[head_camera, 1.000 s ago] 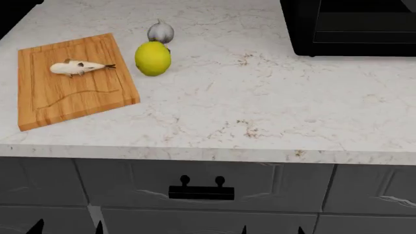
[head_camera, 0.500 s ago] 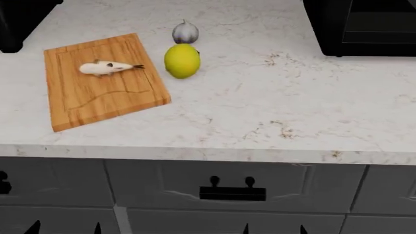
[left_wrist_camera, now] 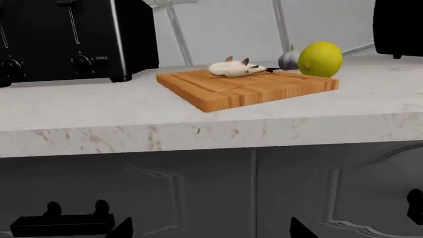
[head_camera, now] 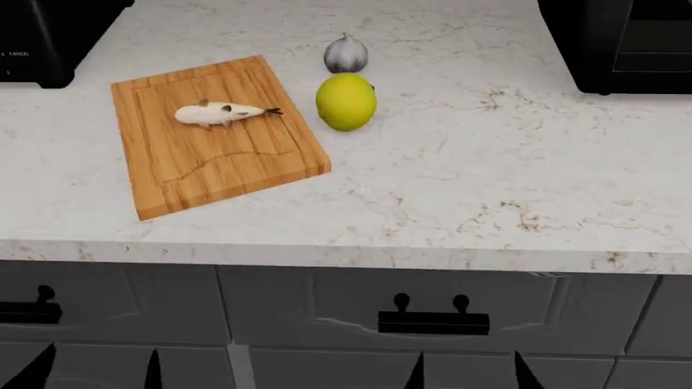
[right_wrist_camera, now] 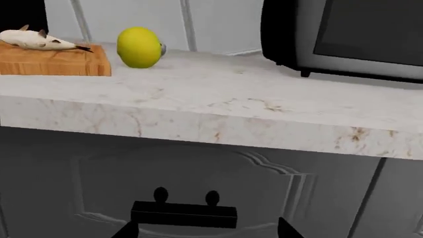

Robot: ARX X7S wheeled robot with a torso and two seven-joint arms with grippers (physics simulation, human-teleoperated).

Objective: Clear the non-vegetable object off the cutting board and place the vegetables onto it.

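Note:
The fish [head_camera: 222, 113] lies on the wooden cutting board [head_camera: 206, 166] at the counter's left. The yellow-green lemon-like item [head_camera: 346, 101] sits just right of the board, with the garlic bulb [head_camera: 346, 55] behind it. The left wrist view shows the fish [left_wrist_camera: 235, 68], board [left_wrist_camera: 248, 89], lemon-like item [left_wrist_camera: 320, 58] and garlic [left_wrist_camera: 288, 59]. The right wrist view shows the fish [right_wrist_camera: 36, 39], board [right_wrist_camera: 53, 62] and lemon-like item [right_wrist_camera: 138, 47]. My left gripper [head_camera: 96, 373] and right gripper [head_camera: 468, 374] are open and empty, low in front of the cabinet drawers. Both also show in their wrist views: left [left_wrist_camera: 210, 232], right [right_wrist_camera: 206, 232].
A black toaster [head_camera: 44, 40] stands at the back left, also in the left wrist view [left_wrist_camera: 66, 39]. A black microwave [head_camera: 627, 40] stands at the back right, also in the right wrist view [right_wrist_camera: 350, 34]. The counter's front edge [head_camera: 346, 255] overhangs grey drawers with black handles [head_camera: 433, 320].
The head view has shifted left, so the board, fish and vegetables now sit further right in it. The toaster has come into view. Nothing on the counter has moved.

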